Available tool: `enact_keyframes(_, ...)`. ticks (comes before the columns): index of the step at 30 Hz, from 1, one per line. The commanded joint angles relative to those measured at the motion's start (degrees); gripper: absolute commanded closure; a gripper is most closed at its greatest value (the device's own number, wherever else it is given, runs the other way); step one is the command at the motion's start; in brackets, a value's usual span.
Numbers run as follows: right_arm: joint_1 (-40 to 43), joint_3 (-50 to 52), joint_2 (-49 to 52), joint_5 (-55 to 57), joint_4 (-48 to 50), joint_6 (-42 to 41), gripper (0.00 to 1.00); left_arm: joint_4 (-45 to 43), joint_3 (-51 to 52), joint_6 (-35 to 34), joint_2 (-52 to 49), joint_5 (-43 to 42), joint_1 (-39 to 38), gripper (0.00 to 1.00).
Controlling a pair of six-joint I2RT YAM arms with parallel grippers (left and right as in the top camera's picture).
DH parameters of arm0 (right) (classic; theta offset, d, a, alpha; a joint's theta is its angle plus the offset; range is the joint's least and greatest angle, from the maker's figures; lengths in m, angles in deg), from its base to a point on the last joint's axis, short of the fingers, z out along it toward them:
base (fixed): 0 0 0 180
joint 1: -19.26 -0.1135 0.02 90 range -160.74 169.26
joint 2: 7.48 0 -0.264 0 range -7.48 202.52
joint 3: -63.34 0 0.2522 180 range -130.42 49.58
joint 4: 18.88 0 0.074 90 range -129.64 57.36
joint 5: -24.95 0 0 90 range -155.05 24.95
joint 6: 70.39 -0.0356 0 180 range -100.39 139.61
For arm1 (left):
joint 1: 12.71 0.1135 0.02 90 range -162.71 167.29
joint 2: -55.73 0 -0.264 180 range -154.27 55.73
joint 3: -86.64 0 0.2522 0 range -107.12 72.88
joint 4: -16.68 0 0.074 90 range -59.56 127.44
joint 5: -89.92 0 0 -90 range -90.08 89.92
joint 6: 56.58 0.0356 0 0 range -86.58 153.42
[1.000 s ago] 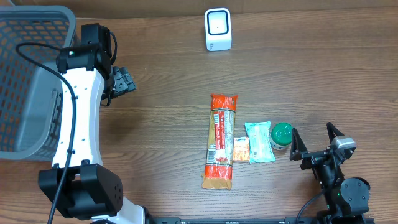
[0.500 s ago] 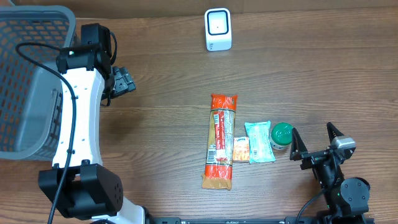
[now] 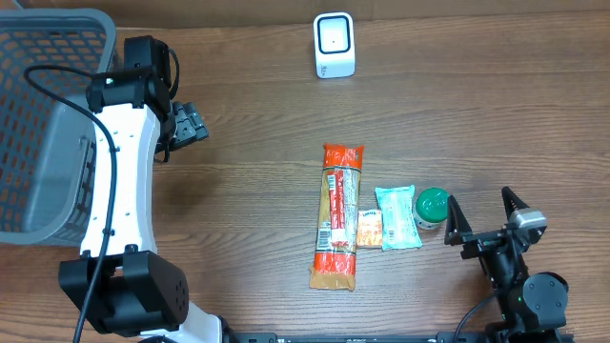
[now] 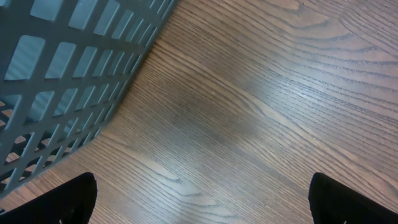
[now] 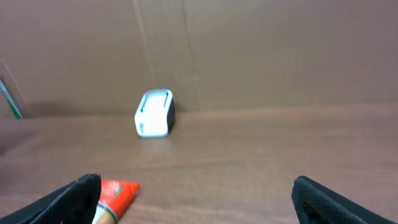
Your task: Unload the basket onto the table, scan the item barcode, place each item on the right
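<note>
The table [image 3: 496, 114] is finished in brown wood grain with a soft sheen — smooth to the eye. The basket [image 3: 29, 143] is moulded in matt grey plastic lattice; the scanner [image 3: 334, 46] is cased in smooth white plastic, the long packet [image 3: 340, 217] wrapped in glossy film.

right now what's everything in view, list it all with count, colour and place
scanner: one, white, far middle of the table
basket: one, grey mesh, far left corner
long packet: one, orange and red, lying flat mid-table
small packet: one, orange and white, right beside the long packet
flat packet: one, pale green, next to the small packet
jar: one, green lid, right of the flat packet
table: one, brown wood
left arm: one, white and black, by the basket; left jaws open, holding nothing
right arm: one, black, near right edge; right jaws open, holding nothing, just right of the jar
</note>
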State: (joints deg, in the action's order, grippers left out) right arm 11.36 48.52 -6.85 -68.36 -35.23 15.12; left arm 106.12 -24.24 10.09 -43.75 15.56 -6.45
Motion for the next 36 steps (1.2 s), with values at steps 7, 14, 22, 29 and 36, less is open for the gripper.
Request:
enact_keyframes(7,0.2,-1.4,-0.5,-7.9,-0.1,-10.6,0.00,0.2,-1.3,1.3,-0.2,-0.5,0.1,0.00)
enact_keyframes(14,0.2,-16.6,0.4,-6.3,-9.5,-10.7,0.00,0.2,-1.3,1.3,-0.2,-0.5,0.1,0.00)
enact_keyframes(22,0.2,-38.0,14.2,-5.6,-23.8,-10.5,0.00,0.2,-1.3,1.3,-0.2,-0.5,0.1,0.00)
enact_keyframes(29,0.2,-63.2,36.6,-5.8,-47.6,-10.3,0.00,0.2,-1.3,1.3,-0.2,-0.5,0.1,0.00)
enact_keyframes(36,0.2,-82.5,60.6,-14.8,-64.3,-10.6,0.00,0.2,-1.3,1.3,-0.2,-0.5,0.1,0.00)
